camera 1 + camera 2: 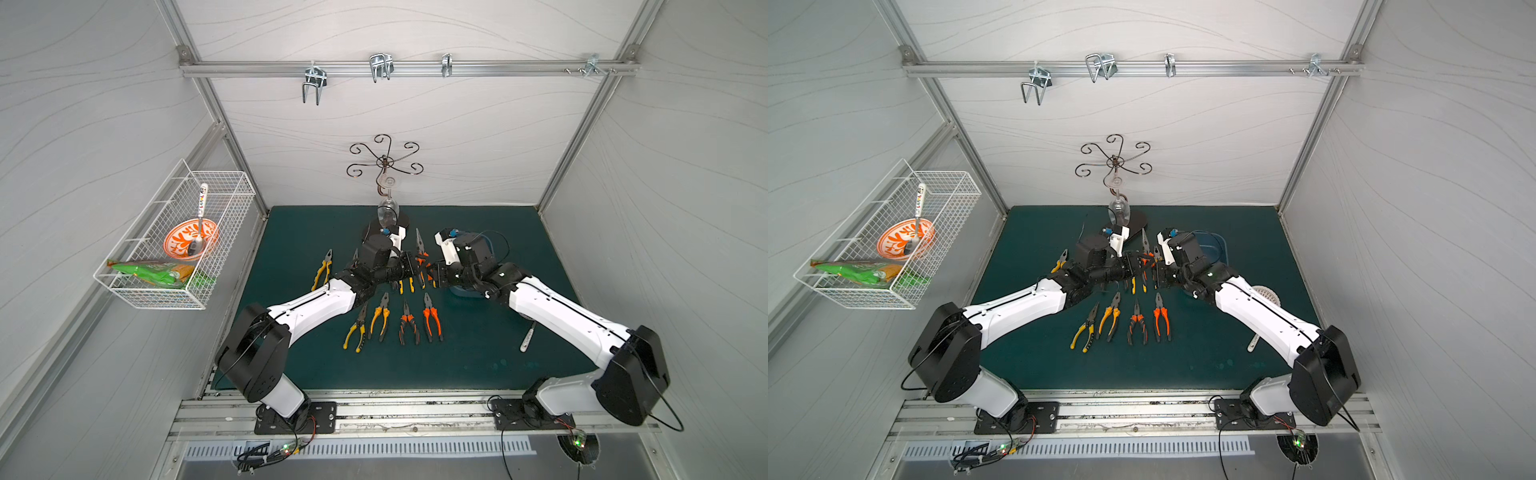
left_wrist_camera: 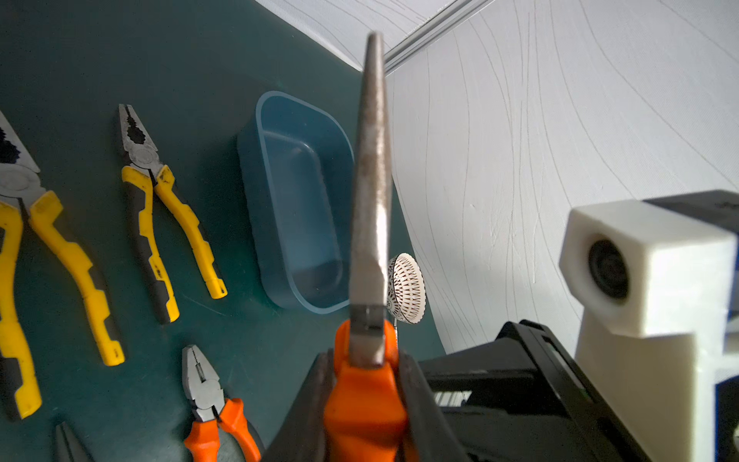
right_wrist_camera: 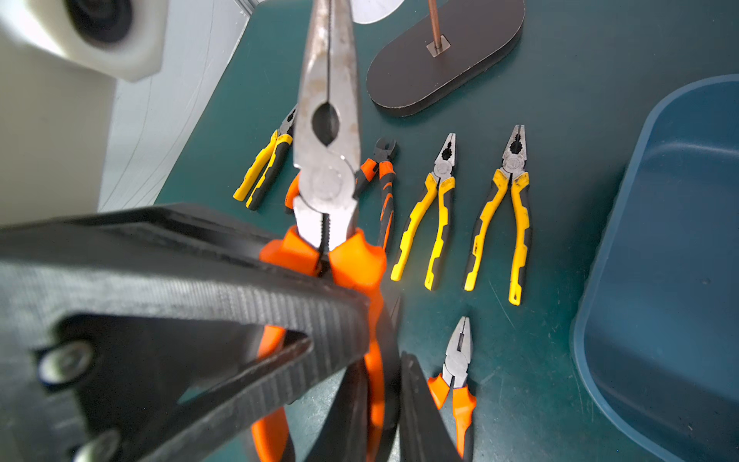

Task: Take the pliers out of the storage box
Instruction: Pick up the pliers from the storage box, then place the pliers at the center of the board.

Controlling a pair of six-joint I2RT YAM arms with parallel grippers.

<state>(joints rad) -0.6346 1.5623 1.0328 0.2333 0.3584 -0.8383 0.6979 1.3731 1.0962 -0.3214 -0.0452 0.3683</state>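
Bright even light, blurry close foregrounds

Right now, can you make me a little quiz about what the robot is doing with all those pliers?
1. True or false: pliers are lying inside the blue box.
2. Who holds the raised orange pliers: A the left gripper alone, B the right gripper alone, C both?
3. Fill in: the spoon rests in the orange ___ in the wire basket.
Key: 1 false; 2 C; 3 bowl.
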